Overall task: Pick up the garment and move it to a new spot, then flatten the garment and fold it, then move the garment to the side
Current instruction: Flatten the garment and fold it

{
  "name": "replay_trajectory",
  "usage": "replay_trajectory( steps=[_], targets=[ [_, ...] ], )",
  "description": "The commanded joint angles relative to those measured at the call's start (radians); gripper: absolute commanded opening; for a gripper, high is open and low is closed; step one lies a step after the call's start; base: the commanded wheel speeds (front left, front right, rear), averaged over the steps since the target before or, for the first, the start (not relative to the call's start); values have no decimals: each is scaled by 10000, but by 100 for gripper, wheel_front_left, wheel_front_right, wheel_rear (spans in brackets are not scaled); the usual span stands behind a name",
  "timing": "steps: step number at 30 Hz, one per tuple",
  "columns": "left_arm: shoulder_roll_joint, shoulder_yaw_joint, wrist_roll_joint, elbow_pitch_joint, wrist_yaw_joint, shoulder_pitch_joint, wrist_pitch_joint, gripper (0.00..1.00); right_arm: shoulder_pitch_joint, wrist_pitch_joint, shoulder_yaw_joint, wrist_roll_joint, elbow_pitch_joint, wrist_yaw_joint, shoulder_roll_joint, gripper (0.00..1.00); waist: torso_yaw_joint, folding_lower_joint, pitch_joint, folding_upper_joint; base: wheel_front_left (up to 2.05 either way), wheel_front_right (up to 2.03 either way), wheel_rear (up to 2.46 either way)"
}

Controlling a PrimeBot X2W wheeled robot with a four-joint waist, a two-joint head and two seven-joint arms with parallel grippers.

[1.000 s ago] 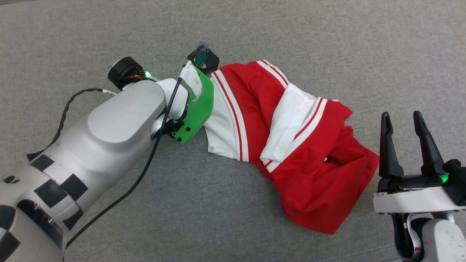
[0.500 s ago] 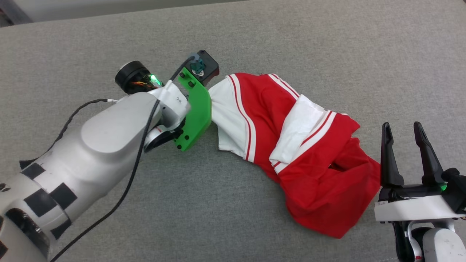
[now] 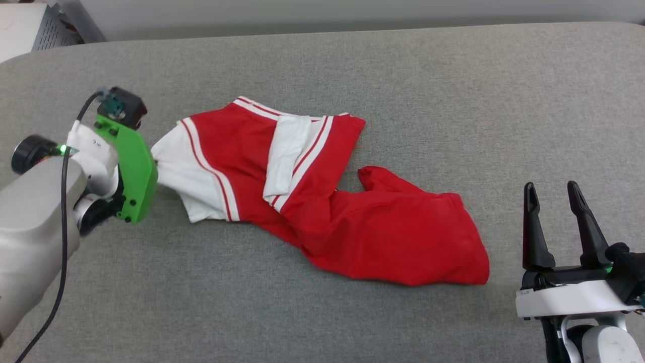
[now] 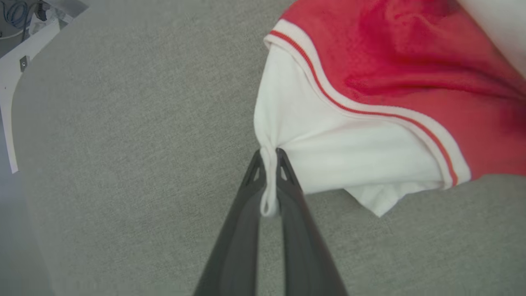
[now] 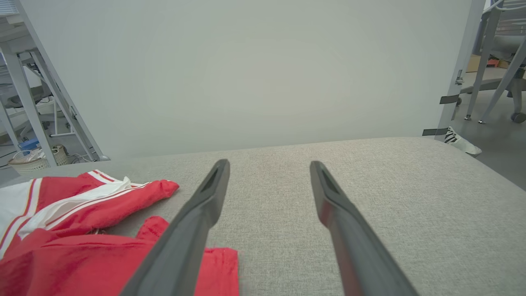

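The garment [image 3: 383,237], a red T-shirt with white sleeves and striped trim, lies stretched across the grey surface from upper left to lower right, with its second sleeve [image 3: 284,151] folded over the chest. My left gripper [image 4: 270,154] is shut on the edge of the white sleeve [image 4: 370,152], and a bunched bit of cloth is pinched between its fingers. In the head view the green wrist bracket [image 3: 133,166] hides those fingers. My right gripper [image 3: 551,186] stands open to the right of the red hem, holding nothing. Its spread fingers point past the garment [image 5: 61,255].
The grey padded table [image 3: 453,91] reaches to a pale wall at its far edge. A white cabinet [image 3: 30,25] stands past the far left corner. Metal frame legs [image 5: 37,102] and chair legs [image 5: 493,82] stand on the floor beyond the table.
My left arm has drawn the white sleeve leftward, and the crumpled red body has stretched out flatter. The head camera has shifted too, so the table's far edge now shows. The right gripper stays open.
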Motion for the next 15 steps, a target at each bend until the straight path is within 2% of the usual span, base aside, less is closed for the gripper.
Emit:
replay_trajectory(
  steps=[1, 6, 7, 8, 11, 15],
  targets=[
    [16, 45, -206, 292, 39, 312, -43, 0, 56, -46, 34, -39, 1, -7, -5, 100, -30, 1, 32, 0, 0, 0, 0],
    [-222, 52, -562, 1387, 24, 998, -200, 0, 41, -46, 38, -87, 0, -7, -5, 100, -134, 1, 87, 0, 0, 0, 0],
    [-310, 63, -599, 1540, 21, 1078, -293, 9, 51, -46, 25, -92, 2, -7, -5, 100, -136, 1, 76, 0, 0, 0, 0],
    [-418, 76, -574, 1718, 24, 1128, -522, 100, 74, -46, 5, -95, 7, -7, -5, 100, -127, 1, 46, 0, 0, 0, 0],
    [-760, 123, -369, 2087, 73, 1170, -1441, 100, 194, -46, -63, -103, 34, -7, -5, 100, -54, 1, -112, 0, 0, 0, 0],
    [-1110, 280, 173, 2358, 437, 1085, -3591, 100, 347, -46, -91, -107, 88, -7, -5, 100, 85, 1, -469, 0, 0, 0, 0]
  ],
)
